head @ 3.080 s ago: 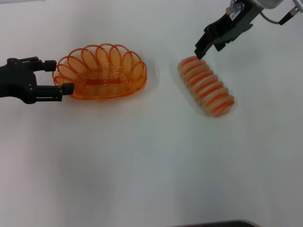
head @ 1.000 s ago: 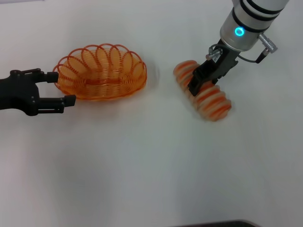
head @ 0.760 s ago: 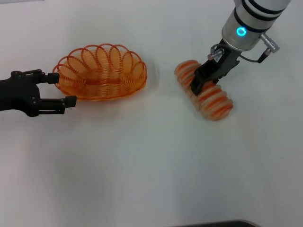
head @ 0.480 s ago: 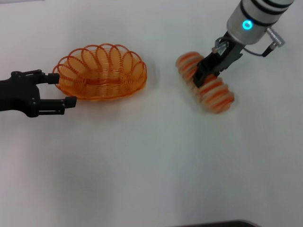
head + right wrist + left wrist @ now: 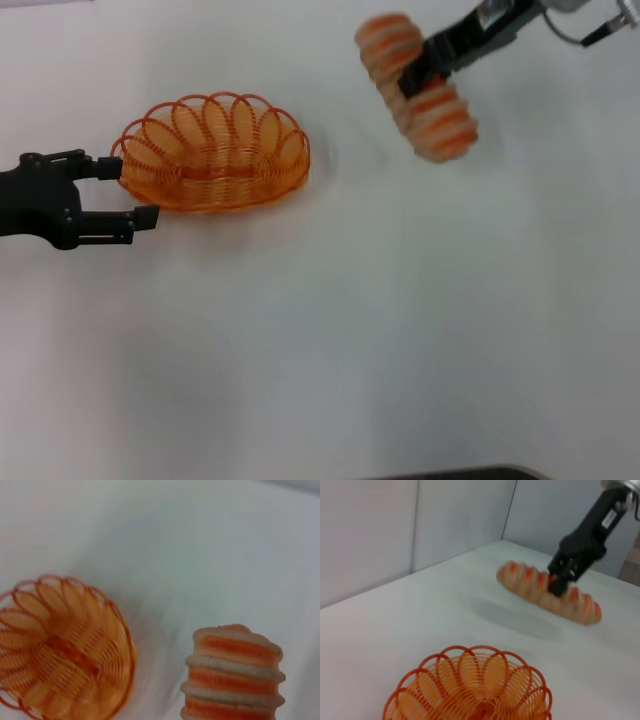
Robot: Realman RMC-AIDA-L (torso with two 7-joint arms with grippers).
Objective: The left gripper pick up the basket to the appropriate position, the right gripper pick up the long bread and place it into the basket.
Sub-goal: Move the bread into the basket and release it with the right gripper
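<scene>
Table (image 5: 320, 340): white, plain, carried the basket only.
Basket (image 5: 212, 152): orange wire, oval with looped scalloped rim, sat upright on the table at the robot's left, well apart from the bread; seen also from the left wrist (image 5: 470, 690) and the right wrist (image 5: 60, 645).
Long bread (image 5: 417, 85): tan loaf with orange cross stripes, hung clear of the table at the far right, tilted with one rounded end toward the basket side; shadow on the table below it in the left wrist view (image 5: 547, 591); near end at the lower right of the right wrist view (image 5: 232, 677).
Left gripper (image 5: 115, 190): black, low at the basket's left end, fingers spread apart, one finger (image 5: 100, 165) against the rim loops, the other just beside the basket's lower wall; nothing pinched.
Right gripper (image 5: 415, 75): black, reached in from the far right, fingers pressed on the loaf's middle from both sides, carrying it; same grip visible from the left wrist (image 5: 560, 577).
</scene>
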